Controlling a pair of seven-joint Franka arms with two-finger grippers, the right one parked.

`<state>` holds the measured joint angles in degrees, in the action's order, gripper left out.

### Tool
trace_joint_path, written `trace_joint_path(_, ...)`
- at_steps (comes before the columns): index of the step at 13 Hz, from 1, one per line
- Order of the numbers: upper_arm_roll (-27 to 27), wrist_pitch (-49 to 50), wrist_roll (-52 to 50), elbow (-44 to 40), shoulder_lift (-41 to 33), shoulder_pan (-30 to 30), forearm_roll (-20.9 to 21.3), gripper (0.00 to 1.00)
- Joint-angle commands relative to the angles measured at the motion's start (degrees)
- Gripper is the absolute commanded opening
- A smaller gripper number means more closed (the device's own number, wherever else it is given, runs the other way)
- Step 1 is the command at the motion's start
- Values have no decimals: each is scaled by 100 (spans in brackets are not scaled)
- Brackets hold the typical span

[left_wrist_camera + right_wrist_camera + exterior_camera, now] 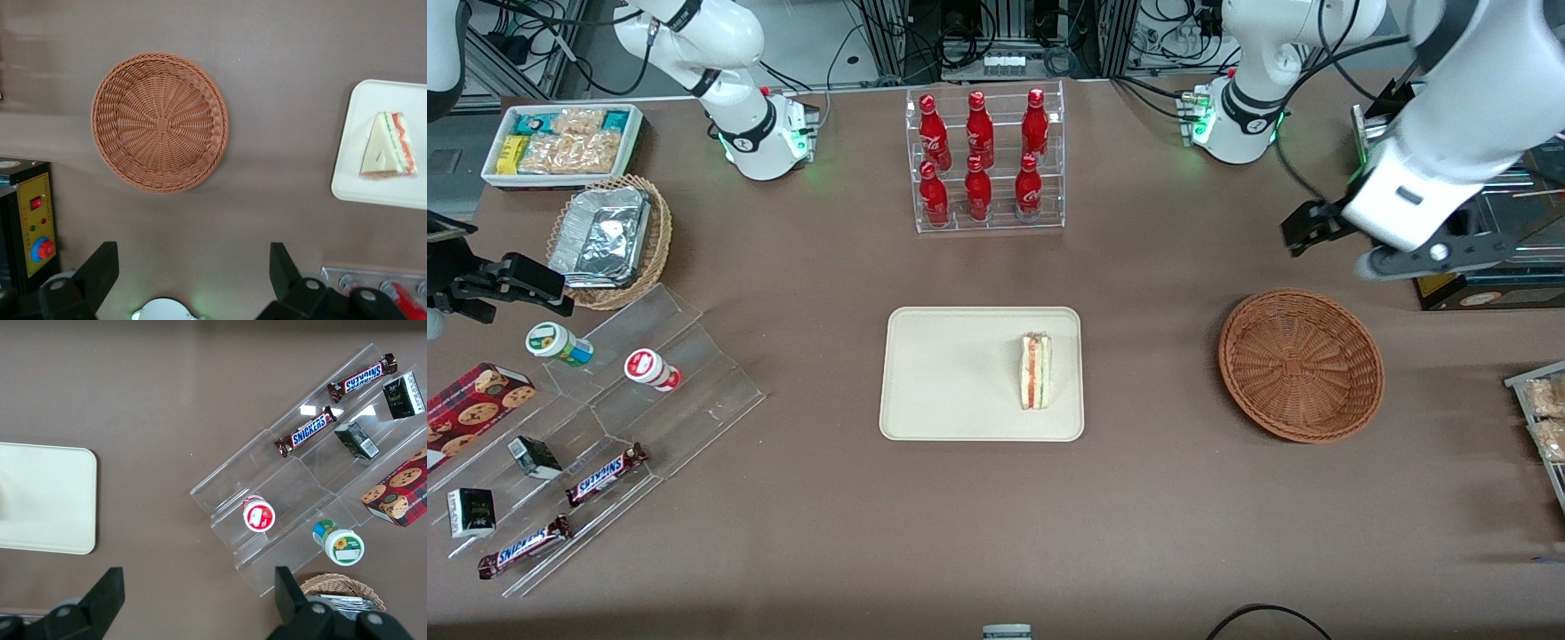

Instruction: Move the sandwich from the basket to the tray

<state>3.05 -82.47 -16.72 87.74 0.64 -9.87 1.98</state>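
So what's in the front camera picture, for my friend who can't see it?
A sandwich lies on a cream tray mid-table. Beside it, toward the working arm's end, sits an empty brown wicker basket. The open gripper hangs above the table near the basket.

Reddish-brown woven wicker basket (1301,364), ribbed and rough, on a matt brown surface (1156,516); smooth matt cream tray (951,373) carrying a soft white-bread sandwich (1036,371); the hand (193,270), spread wide above, shows matt black plastic fingers (100,267)
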Motion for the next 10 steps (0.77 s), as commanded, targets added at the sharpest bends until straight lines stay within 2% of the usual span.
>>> trace_joint_path(1, 47, 99, 501, 208, -336, 388, -267, 100)
trace_joint_path(4, -181, 99, 941, 506, -679, 451, -303, 100)
trace_joint_path(10, -208, 99, 881, 94, -328, 336, -233, 100)
